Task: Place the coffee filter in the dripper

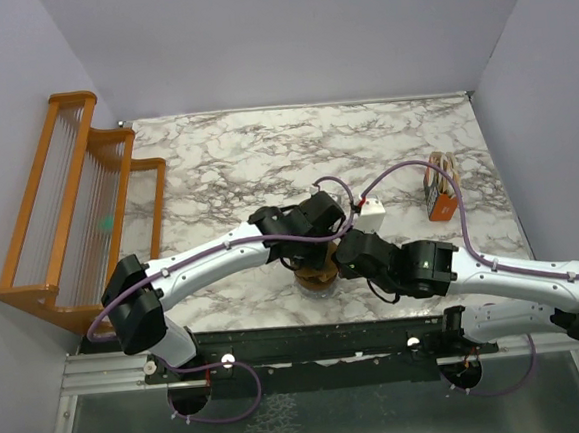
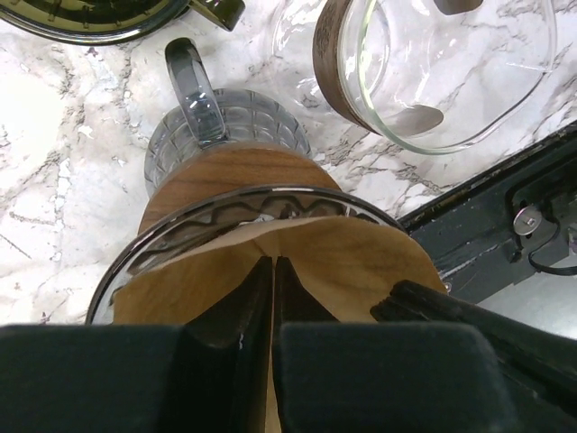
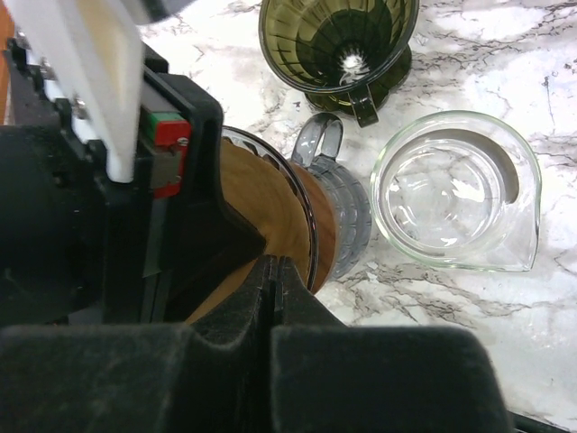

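Entry: the dripper (image 3: 315,41) is standing upright on the marble table (image 1: 265,158). Its mouth is facing up and its cone axis is running vertically. In the right wrist view its olive ribbed walls are showing bare down to the small bright hole at the bottom. Its handle is pointing toward my wrist cameras, into the gap between the grey glass stand (image 2: 225,131) and the clear glass cup (image 3: 451,189). All three are sitting near one another without touching.

The grey stand is carrying a wooden collar (image 2: 234,180) and a glass cone above it. A tan paper (image 2: 343,262) is lying opened inside that cone, sticking up past the rim.

My left gripper (image 2: 272,289) is reaching down into that cone. Its fingers are pressed together, with a sliver of the tan paper showing between them. My right gripper (image 3: 273,284) is sitting right beside the same cone with its fingers closed flat on each other. I am seeing nothing between them.

Markings: a red and green part on the left wrist block is showing in the right wrist view, too blurred to read.

From above, both arms are meeting over the stand at the table's near middle and are covering the dripper. A wooden rack (image 1: 69,214) is standing off the left edge. A small orange holder (image 1: 441,192) is sitting well apart on the right.
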